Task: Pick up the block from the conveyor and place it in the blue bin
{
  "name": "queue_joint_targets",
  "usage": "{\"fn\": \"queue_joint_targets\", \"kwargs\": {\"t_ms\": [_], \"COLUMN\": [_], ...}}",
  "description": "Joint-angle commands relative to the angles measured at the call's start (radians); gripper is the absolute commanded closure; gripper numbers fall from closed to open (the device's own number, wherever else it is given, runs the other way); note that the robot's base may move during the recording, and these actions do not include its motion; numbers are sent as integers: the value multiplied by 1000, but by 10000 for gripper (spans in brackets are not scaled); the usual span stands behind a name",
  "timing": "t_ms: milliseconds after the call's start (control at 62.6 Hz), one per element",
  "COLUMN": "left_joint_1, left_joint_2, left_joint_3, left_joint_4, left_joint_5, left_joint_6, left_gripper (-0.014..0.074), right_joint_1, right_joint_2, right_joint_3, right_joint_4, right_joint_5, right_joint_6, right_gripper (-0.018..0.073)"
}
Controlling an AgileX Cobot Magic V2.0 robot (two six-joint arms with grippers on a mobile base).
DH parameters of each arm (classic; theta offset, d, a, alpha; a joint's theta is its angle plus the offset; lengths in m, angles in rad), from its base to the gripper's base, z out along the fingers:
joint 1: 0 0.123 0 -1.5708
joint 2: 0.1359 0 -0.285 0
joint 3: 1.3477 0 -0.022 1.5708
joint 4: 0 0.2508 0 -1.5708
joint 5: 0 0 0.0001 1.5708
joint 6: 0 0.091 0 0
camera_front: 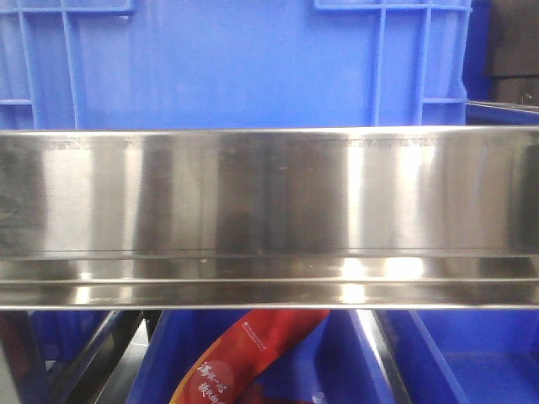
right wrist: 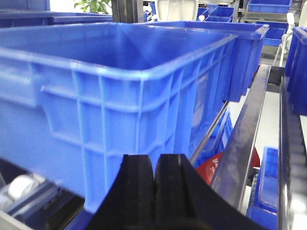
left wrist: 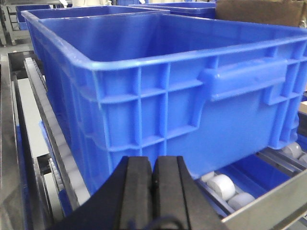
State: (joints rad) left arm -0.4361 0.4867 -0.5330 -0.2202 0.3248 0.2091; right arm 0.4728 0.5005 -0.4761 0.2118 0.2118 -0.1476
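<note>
- Front view: no gripper or arm in sight. A brushed steel rail across the whole width, with the ribbed wall of a blue bin just behind and above it. Below the rail, a red packet with pale lettering, lying in a lower blue bin. No block and no belt visible here.
- Left wrist view: left gripper at the bottom edge, its two black fingers pressed flat together, nothing between them. Held low and level, pointing at the near long wall of the blue bin, close to it but apart. Bin resting on white rollers set between metal side rails. Inside of the bin bare as far as visible. No block in sight.
- Right wrist view: right gripper likewise at the bottom edge, black fingers closed against each other, holding nothing. Level, aimed at a near corner of the blue bin, apart from it. A white roller at lower left under the bin. The red packet partly visible below, past the bin's corner. More blue bins further back.
</note>
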Motion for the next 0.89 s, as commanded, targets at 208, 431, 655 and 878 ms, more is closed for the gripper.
{"fn": "queue_joint_targets", "kwargs": {"t_ms": [208, 431, 655, 878], "left_joint_1": [1, 1, 1, 1], "left_joint_2": [-18, -18, -18, -18], "left_joint_3": [3, 3, 3, 3], "left_joint_4": [-2, -2, -2, -2], "left_joint_5": [-26, -26, -28, -28], "left_joint_6": [-4, -4, -4, -4], "left_gripper": [707, 707, 707, 707], "right_joint_1": [-4, -4, -27, -226], "right_joint_2": [-44, -46, -68, -214], "right_joint_3": [8, 8, 49, 230], "right_joint_4": [-2, -2, -49, -66], "right_joint_5": [18, 16, -122, -220], "right_joint_6": [-3, -3, 0, 30], "right_gripper": [721, 721, 721, 721]}}
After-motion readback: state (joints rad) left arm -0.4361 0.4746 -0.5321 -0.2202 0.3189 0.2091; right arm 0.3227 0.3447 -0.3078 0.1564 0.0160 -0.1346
